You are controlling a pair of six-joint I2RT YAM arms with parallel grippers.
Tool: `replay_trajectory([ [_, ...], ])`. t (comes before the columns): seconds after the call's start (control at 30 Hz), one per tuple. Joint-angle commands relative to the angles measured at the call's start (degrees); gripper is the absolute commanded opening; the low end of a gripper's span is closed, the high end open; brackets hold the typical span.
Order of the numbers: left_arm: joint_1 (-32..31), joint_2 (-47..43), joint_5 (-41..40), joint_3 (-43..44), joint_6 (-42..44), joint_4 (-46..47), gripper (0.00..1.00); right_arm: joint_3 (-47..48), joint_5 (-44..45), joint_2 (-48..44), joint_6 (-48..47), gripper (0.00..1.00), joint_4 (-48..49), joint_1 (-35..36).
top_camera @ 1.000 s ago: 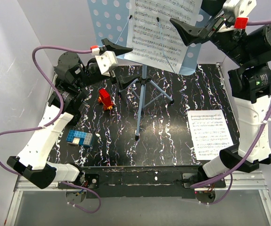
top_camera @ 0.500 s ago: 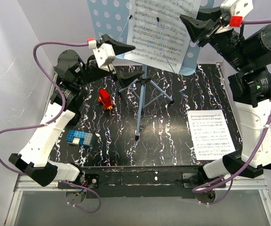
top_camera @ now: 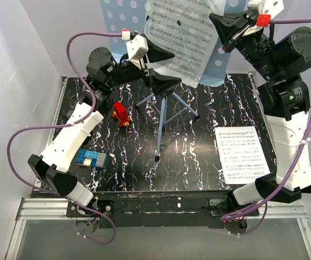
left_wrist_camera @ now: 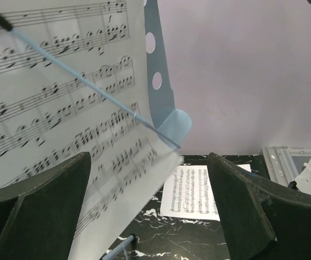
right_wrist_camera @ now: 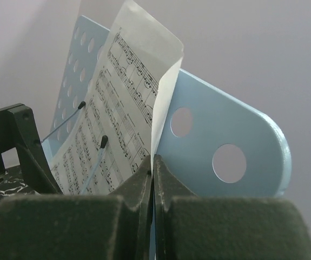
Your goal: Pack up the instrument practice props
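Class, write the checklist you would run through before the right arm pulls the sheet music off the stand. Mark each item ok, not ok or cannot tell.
1. Right tool shut on the edge of the sheet: ok.
2. Grip takes paper only, not the desk plate: cannot tell.
3. Wire retainer clear of the sheet: not ok, it lies across the page.
4. Left tool open and holding nothing: ok.
5. Tripod legs spread on the table: ok.
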Motion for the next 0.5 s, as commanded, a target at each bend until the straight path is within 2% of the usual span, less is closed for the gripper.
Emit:
replay_trajectory([
  [0.0, -2.1, 0.8, 0.5, 4.0, 0.8, 2.0, 0.88, -0.6, 0.0, -1.3, -0.9, 0.04, 2.9, 0.2],
  [0.17, -3.7, 3.3, 0.4, 6.5, 1.6, 1.4, 0.88, -1.9, 0.0, -1.8, -0.5, 0.07, 4.0, 0.2],
  [0.3, -4.6, 4.9, 0.1, 7.9, 2.0, 0.9, 0.87, -2.5, 0.9, -1.8, -0.2, 0.18, 4.8, 0.2],
  [0.47, -5.1, 6.0, -0.6, 8.7, 1.4, 0.4, 0.88, -1.1, 0.6, -0.3, 0.4, 0.14, 5.3, 0.2],
])
